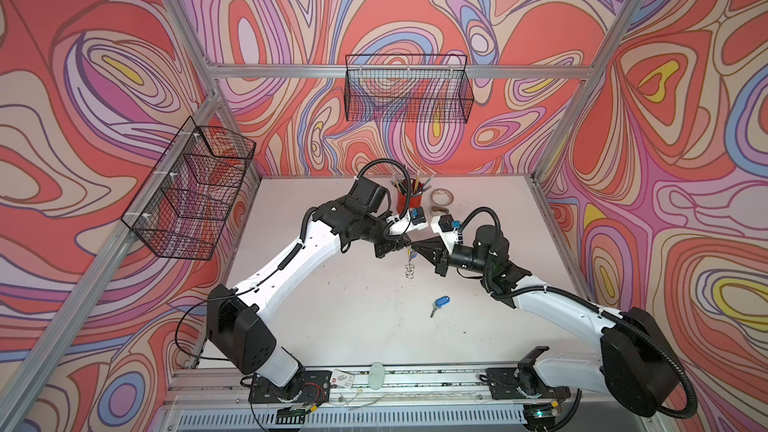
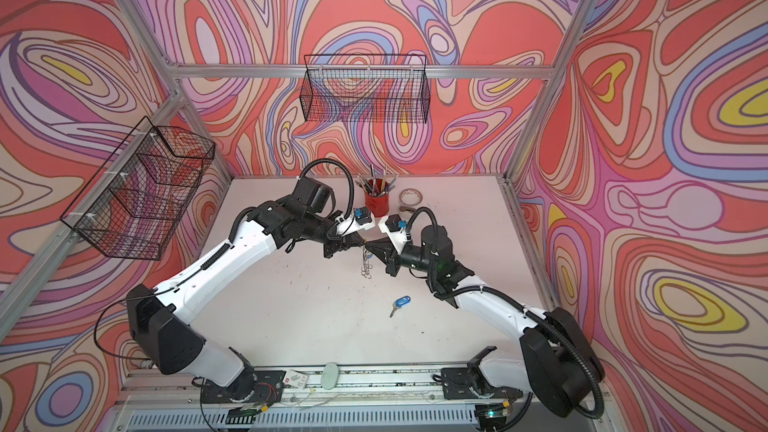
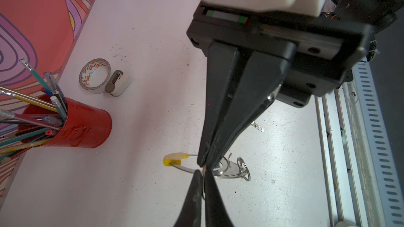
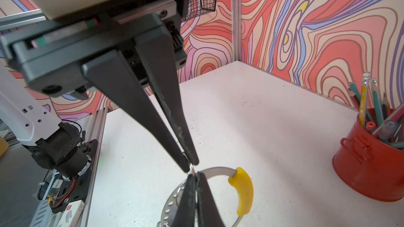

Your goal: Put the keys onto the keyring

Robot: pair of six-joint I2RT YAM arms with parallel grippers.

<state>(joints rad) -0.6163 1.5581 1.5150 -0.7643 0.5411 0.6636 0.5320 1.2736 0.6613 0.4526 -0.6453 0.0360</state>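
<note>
Left end effector (image 4: 192,166): fingers pressed right together, and there it is, a thin wire loop (image 4: 190,168) pinched at the very tips. Whether that loop belongs to the keyring or to a key, I can't tell.
Right end effector (image 3: 202,164): clamped tight as well, tips biting the flat metal band of the keyring (image 3: 231,171). It meets the left one tip to tip above the middle of the tabletop (image 1: 353,317).
Keyring: held up between the pair of them, the hoop hanging below the tips in both top views. Perforated band on one side, yellow segment (image 4: 242,191) on the other. Its lowest edge is clear of the tabletop.
Key (image 1: 439,304): one silver key with a blue tag, lying flat on the tabletop all on its own. It sits nearer the front edge than the end effectors, on the right arm's side, well apart from the keyring.
Other key: can't pick it out; the small rings (image 3: 243,169) bunched on the hoop are too fine to read.
Back of the tabletop: a red pot (image 1: 409,201) stuffed with pencils and pens, standing upright, with a tape roll (image 1: 441,196) just beside it, both behind the meeting point.
</note>
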